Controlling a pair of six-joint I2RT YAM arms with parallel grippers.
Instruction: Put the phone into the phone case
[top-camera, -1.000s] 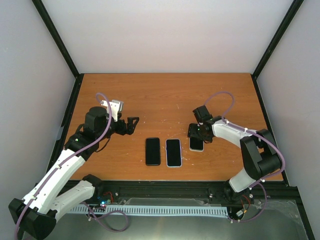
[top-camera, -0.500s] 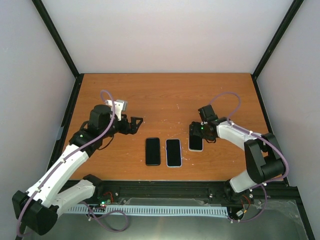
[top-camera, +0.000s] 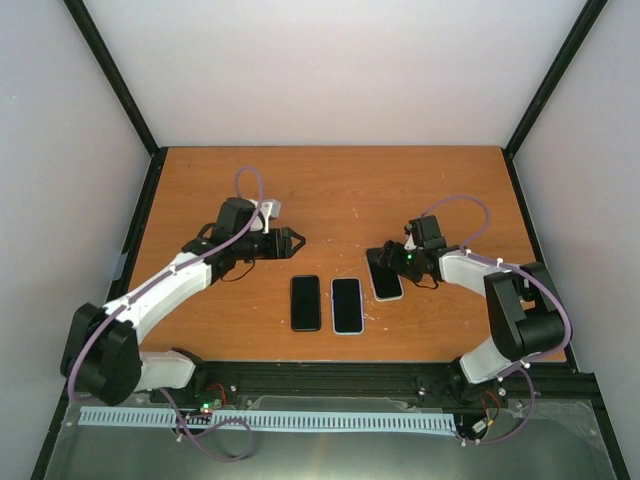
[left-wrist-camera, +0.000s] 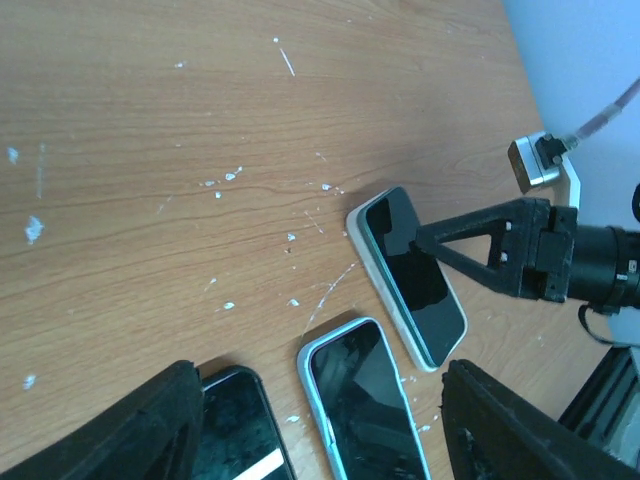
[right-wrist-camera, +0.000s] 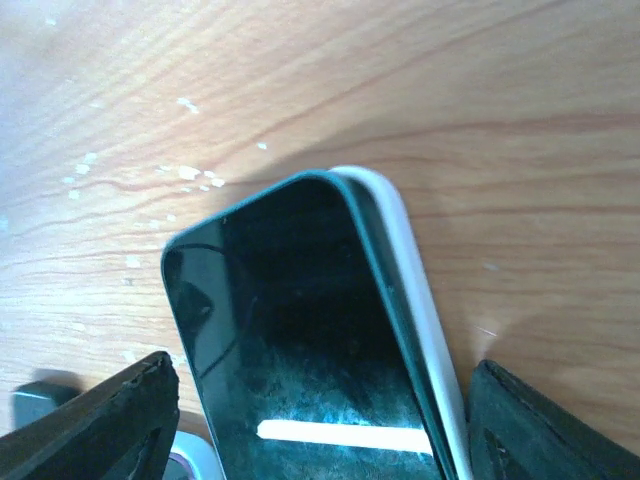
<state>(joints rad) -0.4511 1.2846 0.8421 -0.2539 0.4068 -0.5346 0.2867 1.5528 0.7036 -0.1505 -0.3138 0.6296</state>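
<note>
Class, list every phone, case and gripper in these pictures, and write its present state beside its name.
Left phone: flat on the table, screen up.
Middle phone: flat, screen up, pale rim around it.
Right phone: screen up in the white case, one edge seemingly unseated.
White case: on the table beneath the right phone.
Left gripper: fingers open, empty.
Right gripper: fingers open, astride the right phone.

The top camera looks down on the whole table (top-camera: 400, 190). The left wrist view slants across it; the right wrist view sits close over the phone (right-wrist-camera: 300, 330) that all three share.
</note>
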